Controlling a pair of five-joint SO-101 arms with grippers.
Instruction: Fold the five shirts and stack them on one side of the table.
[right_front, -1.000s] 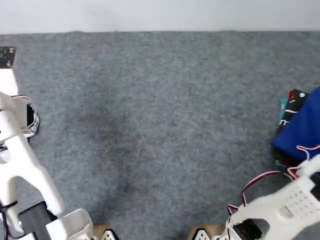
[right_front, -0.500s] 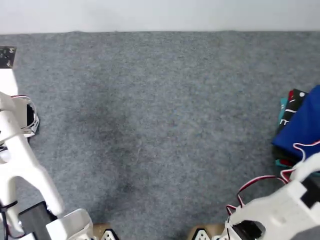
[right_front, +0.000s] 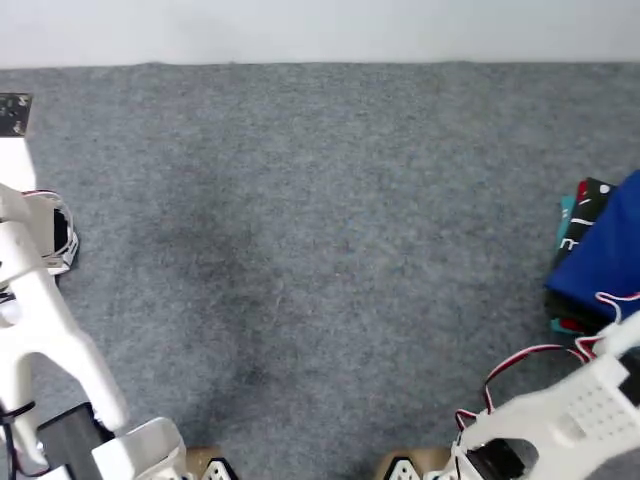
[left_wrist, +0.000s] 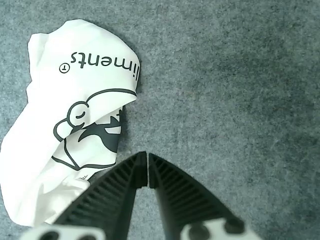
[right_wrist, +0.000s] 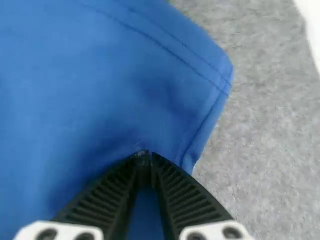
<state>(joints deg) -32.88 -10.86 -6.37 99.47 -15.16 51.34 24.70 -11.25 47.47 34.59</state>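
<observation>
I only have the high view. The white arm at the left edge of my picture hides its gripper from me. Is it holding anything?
Observer: No. The left gripper is shut on nothing, above the grey felt table cover.
Operator: What lies next to it?
Observer: A crumpled white shirt with a black cartoon print, unfolded, just beside the gripper's tips.
Operator: And the other gripper?
Observer: The right gripper is shut too, and looks to be pinching a small pucker of the blue cloth shirt.
</observation>
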